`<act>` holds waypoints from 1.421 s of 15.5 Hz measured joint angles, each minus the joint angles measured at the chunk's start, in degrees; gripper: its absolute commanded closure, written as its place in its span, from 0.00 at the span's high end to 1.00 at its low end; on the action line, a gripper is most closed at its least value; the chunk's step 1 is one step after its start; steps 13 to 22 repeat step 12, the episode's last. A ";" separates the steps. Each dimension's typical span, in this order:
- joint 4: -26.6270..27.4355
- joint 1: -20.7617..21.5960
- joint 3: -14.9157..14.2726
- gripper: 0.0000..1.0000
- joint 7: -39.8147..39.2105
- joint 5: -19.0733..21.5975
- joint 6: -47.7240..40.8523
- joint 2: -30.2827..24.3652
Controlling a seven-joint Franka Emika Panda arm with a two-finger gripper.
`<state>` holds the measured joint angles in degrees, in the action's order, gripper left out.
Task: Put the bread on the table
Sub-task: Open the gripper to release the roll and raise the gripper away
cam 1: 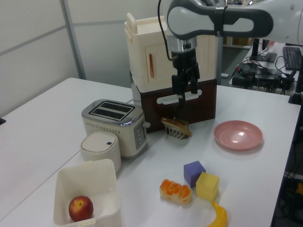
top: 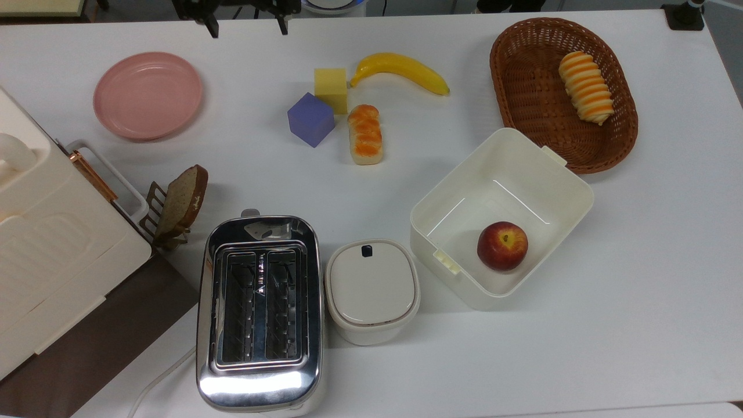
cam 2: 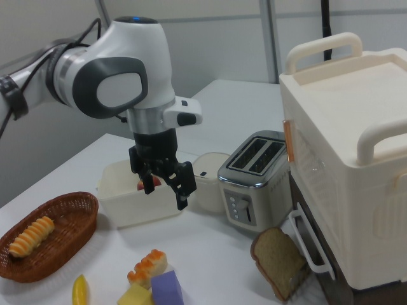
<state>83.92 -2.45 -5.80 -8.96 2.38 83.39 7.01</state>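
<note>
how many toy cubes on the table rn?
2. The purple cube sits near the table's middle in the top view; the yellow cube touches it, between it and the banana. None seem hidden.
</note>
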 measured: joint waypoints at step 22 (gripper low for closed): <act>7.36 -1.16 0.25 1.00 9.55 -0.97 6.47 -6.45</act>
